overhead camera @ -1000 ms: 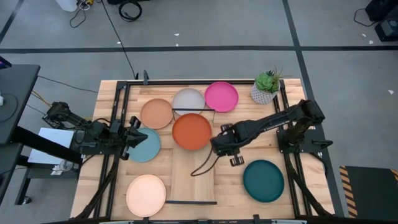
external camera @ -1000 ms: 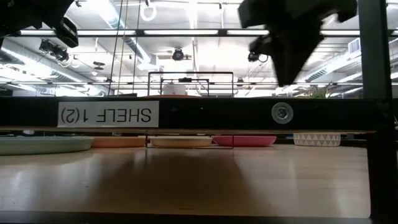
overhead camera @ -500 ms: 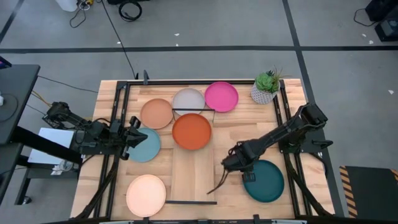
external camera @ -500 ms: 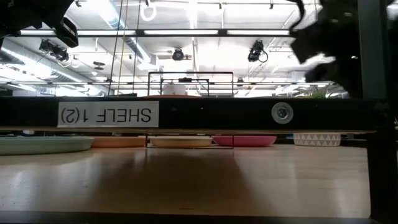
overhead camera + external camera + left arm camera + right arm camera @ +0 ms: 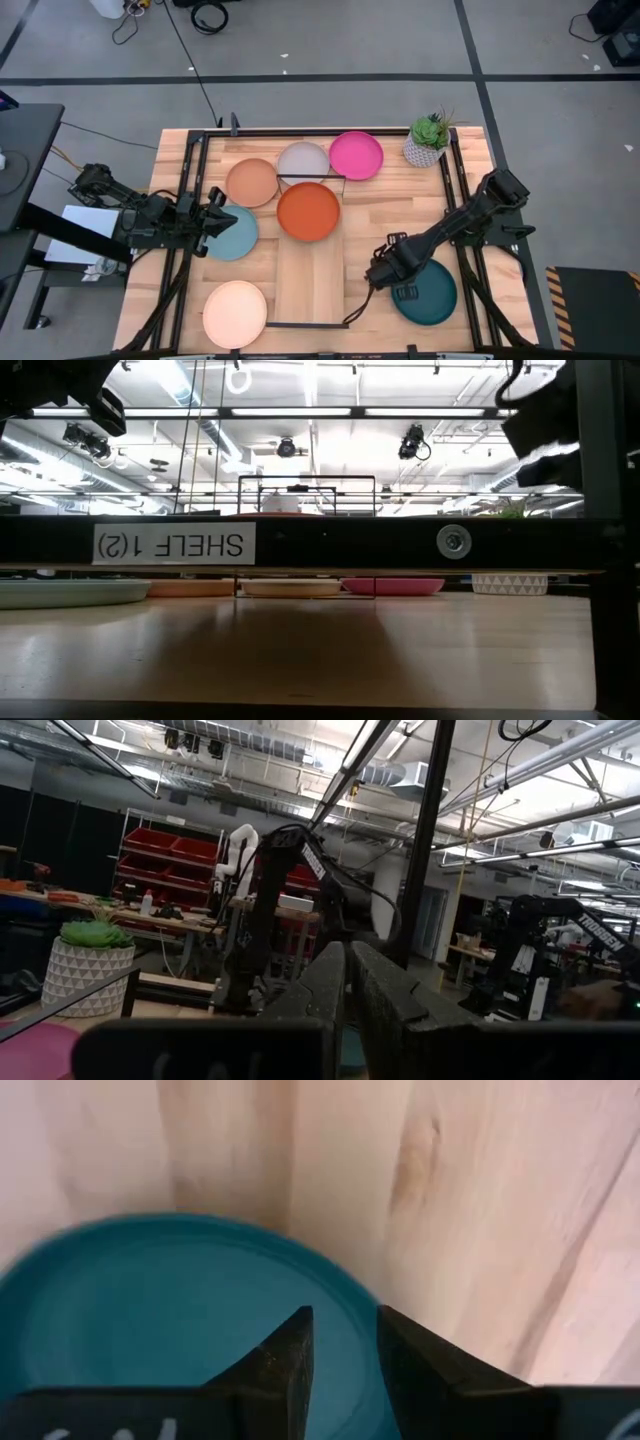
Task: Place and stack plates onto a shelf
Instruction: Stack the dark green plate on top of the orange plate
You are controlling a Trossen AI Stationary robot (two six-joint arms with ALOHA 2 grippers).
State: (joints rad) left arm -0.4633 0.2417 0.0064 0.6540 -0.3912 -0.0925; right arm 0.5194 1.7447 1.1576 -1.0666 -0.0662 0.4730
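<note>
The light-wood shelf (image 5: pixel 310 285) runs down the table's middle, and the orange plate (image 5: pixel 308 211) lies on its far end. Flat on the tabletop lie the tan plate (image 5: pixel 252 182), grey plate (image 5: pixel 303 160), magenta plate (image 5: pixel 356 155), light teal plate (image 5: pixel 236 234), peach plate (image 5: pixel 235 313) and dark teal plate (image 5: pixel 428 292). No blue plate shows. My right gripper (image 5: pixel 403 290) hangs over the dark teal plate's (image 5: pixel 150 1310) left rim, fingers pointing down and narrowly open (image 5: pixel 344 1342). My left gripper (image 5: pixel 216 222) is shut (image 5: pixel 347 970) and waits at the light teal plate's left edge.
A potted green plant (image 5: pixel 428 140) stands at the table's far right corner. Black frame bars (image 5: pixel 462 215) run along the table's left and right sides. In the low view the shelf's labelled black front bar (image 5: pixel 300 544) crosses the picture. Bare shelf board lies nearer than the orange plate.
My right gripper has swung from beside the orange plate toward the table's near right. It now stands over the dark teal plate's left rim. The plates have kept their places.
</note>
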